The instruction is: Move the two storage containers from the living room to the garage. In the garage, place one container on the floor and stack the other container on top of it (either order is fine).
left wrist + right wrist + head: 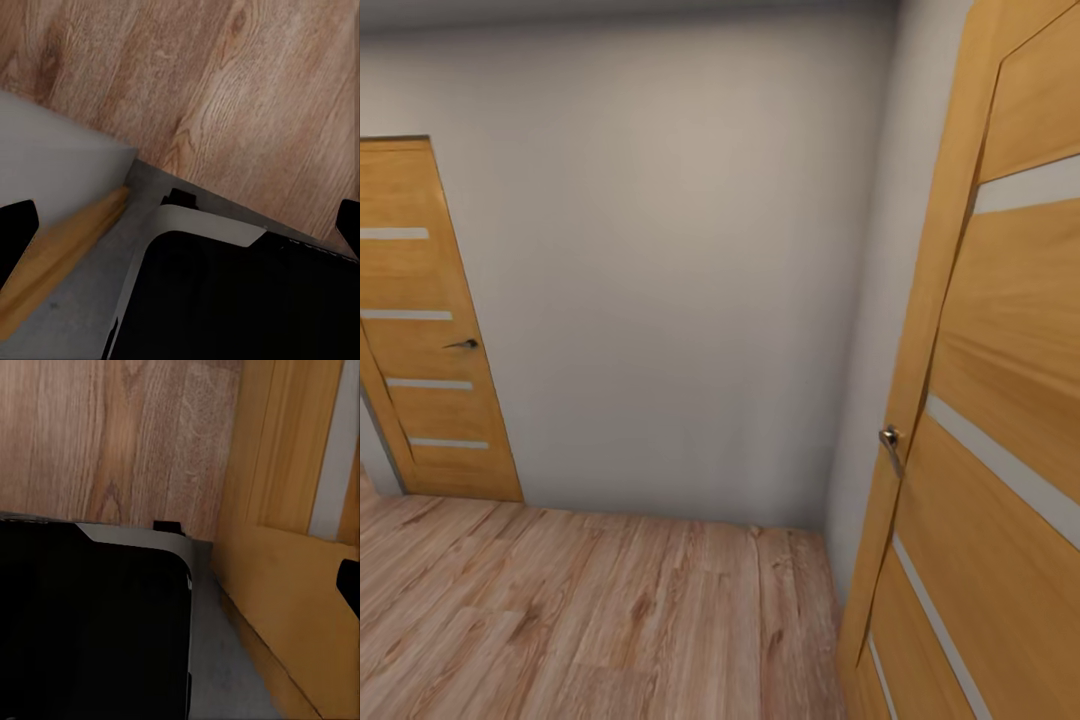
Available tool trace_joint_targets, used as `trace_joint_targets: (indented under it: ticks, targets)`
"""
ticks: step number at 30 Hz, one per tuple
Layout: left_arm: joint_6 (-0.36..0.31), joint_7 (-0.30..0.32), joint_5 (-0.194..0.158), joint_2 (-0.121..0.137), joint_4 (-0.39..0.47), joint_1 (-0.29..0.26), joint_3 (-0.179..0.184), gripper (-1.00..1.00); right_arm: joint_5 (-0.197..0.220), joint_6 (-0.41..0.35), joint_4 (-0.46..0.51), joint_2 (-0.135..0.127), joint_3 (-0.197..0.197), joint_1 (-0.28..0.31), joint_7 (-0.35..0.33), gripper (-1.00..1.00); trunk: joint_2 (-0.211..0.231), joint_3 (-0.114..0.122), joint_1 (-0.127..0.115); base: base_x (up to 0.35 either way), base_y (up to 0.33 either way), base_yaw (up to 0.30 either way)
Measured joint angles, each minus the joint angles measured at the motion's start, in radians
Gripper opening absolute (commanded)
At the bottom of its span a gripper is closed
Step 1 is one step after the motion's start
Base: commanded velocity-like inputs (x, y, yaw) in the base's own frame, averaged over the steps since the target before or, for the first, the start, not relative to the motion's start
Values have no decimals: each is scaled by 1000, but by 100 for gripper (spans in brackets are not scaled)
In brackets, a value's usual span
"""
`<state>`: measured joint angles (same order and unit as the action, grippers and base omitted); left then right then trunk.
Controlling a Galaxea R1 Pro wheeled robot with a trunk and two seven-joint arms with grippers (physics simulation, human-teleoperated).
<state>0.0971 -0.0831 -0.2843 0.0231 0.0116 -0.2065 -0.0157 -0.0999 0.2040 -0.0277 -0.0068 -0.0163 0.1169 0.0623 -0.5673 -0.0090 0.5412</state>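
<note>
Facing grey wall (680, 260), wood-slat door (1000, 420) at right, plank floor (590, 620), grippers' state unclear.

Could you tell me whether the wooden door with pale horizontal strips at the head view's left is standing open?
No, the wooden door with pale horizontal strips sits shut, flush in its frame in the pale grey wall, with its dark handle showing.

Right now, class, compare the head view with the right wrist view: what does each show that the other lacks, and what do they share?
Head view alone: a pale grey wall, a second slatted wooden door at the far left with a dark handle, and a metal handle on the near door.

Right wrist view alone: the robot's black base with its pale rim and a dark fingertip at the picture's edge.

Both: light wood-plank flooring and the near wooden door.
</note>
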Motion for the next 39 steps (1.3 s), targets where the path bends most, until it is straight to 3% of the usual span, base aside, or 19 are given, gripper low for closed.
trace_joint_targets:
  ticks: [39]
  targets:
    - [-3, 0, 0, 2, 0, 0, 0, 100, 0, 2, 0, 2, 0, 0, 2, 100, 0, 0, 0, 322, 0, 0]
